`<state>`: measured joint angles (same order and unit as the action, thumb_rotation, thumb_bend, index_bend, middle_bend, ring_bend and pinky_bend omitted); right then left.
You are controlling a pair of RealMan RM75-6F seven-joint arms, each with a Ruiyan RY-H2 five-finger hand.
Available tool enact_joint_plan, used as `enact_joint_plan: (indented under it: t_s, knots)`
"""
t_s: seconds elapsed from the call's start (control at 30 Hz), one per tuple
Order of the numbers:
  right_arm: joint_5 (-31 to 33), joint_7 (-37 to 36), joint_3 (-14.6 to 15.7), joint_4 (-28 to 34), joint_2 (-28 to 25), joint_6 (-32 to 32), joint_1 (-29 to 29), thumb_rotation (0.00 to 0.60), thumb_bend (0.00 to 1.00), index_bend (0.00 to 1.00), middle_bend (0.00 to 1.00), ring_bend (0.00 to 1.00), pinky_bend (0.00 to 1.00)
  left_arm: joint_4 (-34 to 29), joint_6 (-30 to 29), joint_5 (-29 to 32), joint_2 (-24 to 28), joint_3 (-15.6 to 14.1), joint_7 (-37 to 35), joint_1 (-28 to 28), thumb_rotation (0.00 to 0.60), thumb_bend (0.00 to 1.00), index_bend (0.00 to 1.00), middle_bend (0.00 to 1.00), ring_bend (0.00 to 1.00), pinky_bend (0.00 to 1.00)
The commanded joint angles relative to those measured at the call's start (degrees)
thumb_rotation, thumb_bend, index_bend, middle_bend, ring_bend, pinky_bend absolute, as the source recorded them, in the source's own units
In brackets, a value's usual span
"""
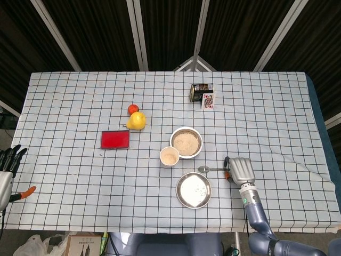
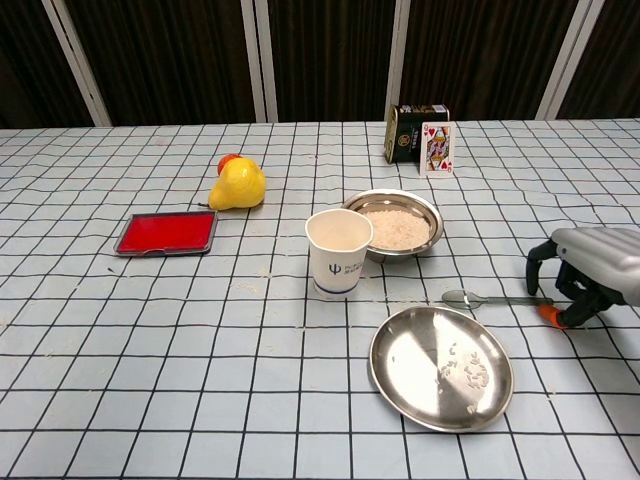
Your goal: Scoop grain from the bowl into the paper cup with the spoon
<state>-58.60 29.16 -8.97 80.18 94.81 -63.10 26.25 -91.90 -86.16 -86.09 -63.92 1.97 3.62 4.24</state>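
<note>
A metal spoon (image 1: 212, 169) (image 2: 490, 299) lies flat on the checked cloth, its bowl pointing left and its grey handle end (image 2: 548, 312) to the right. My right hand (image 1: 241, 169) (image 2: 588, 258) arches over that handle end, fingers curved down on either side of it; no firm grip shows. The steel bowl of grain (image 1: 186, 142) (image 2: 398, 226) stands left of the hand and further back. The paper cup (image 1: 169, 156) (image 2: 338, 252) stands upright at the bowl's front left, with grain in it. My left hand (image 1: 9, 160) hangs off the table's left edge, holding nothing.
A shallow steel plate (image 1: 193, 190) (image 2: 440, 367) with a few grains sits just in front of the spoon. A red tray (image 1: 115, 139) (image 2: 165, 233), a yellow pear (image 1: 137, 120) (image 2: 237, 184) and a small tomato (image 1: 132, 109) lie left. A dark box (image 1: 201, 91) (image 2: 415, 133) with a playing card stands at the back.
</note>
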Motion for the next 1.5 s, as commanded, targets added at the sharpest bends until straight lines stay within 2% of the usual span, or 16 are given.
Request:
enact_joint_plan:
  t_s: [0.03, 0.43, 0.63, 1.0, 1.23, 1.5]
  knots:
    - [0.0, -0.2, 0.1, -0.3, 0.2, -0.1, 0.0, 0.600, 0.43, 0.52, 0.94, 1.00, 0.92, 0.0, 0.1, 0.1, 0.0, 0.0, 0.0, 0.0, 0.600, 0.00, 0.00, 0.00, 0.00, 0.00]
    - [0.2, -0.7, 0.3, -1.5, 1.1, -0.2, 0.0, 0.600, 0.43, 0.56, 0.94, 1.00, 0.92, -0.2, 0.4, 0.5, 0.1, 0.1, -0.1, 0.0, 0.600, 0.00, 0.00, 0.00, 0.00, 0.00]
    - [0.1, -0.8, 0.4, -1.6, 1.2, -0.3, 0.1, 0.600, 0.47, 0.59, 0.94, 1.00, 0.92, -0.3, 0.4, 0.5, 0.1, 0.1, -0.1, 0.0, 0.600, 0.00, 0.00, 0.00, 0.00, 0.00]
    - [-1.5, -0.9, 0.4, 0.7, -0.3, -1.4, 0.1, 0.600, 0.49, 0.63, 0.94, 1.00, 0.92, -0.3, 0.4, 0.5, 0.1, 0.2, -0.1, 0.0, 0.600, 0.00, 0.00, 0.00, 0.00, 0.00]
    - [-2.3, 2.0, -1.4, 5.9, -4.3, -3.5, 1.1, 0.600, 0.54, 0.64, 0.94, 1.00, 0.92, -0.3, 0.3, 0.4, 0.2, 0.1, -0.1, 0.0, 0.600, 0.00, 0.00, 0.00, 0.00, 0.00]
    - [0.8, 7.9, -5.5, 10.0, -8.4, -4.3, 3.9, 0.600, 0.55, 0.65, 0.94, 1.00, 0.92, -0.4, 0.8, 0.5, 0.6, 0.1, -0.4, 0.2, 0.600, 0.00, 0.00, 0.00, 0.00, 0.00]
